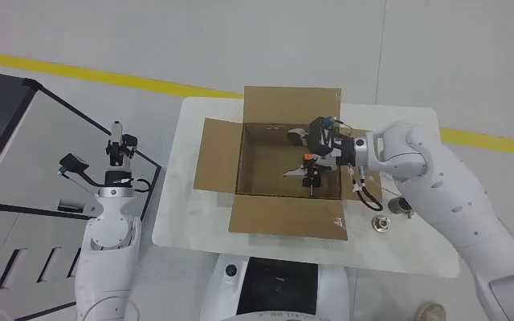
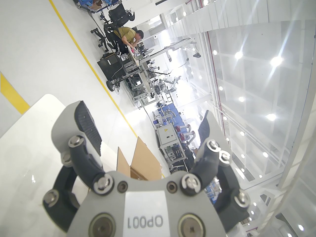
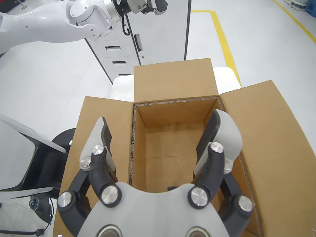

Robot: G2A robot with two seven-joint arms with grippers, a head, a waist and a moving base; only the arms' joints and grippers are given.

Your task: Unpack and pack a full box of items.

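Left gripper (image 2: 144,114) is held off the table's left side, well apart from the box, its fingers (image 2: 85,122) spread wide with nothing between them. Behind that arm, in the right wrist view, stands a grey cabinet (image 3: 118,50) with drawers, and a yellow line (image 1: 96,76) runs across the floor beyond the table. To the right, the white table (image 1: 401,249) bears the box (image 1: 265,213) near its left half. The box is brown cardboard, upright and open, with its flaps folded outward. The far, left and near flaps lie spread, and the right one is mostly under the right arm. Inside, the right wrist view shows bare brown walls and a bare floor, save for a small dark thing (image 3: 172,188) at the floor's edge. It is partly hidden behind the gripper's base, and I cannot tell what it is. Right gripper (image 3: 160,119) hangs above the box's opening, toward its right side, pointing mostly sideways across it. Its fingers are wide apart, holding nothing and touching no wall. Farther right, on the bare tabletop near the box's right flap, sit a round metal part (image 1: 399,207) and a second part (image 1: 379,225) just beside it, both clear of the box.
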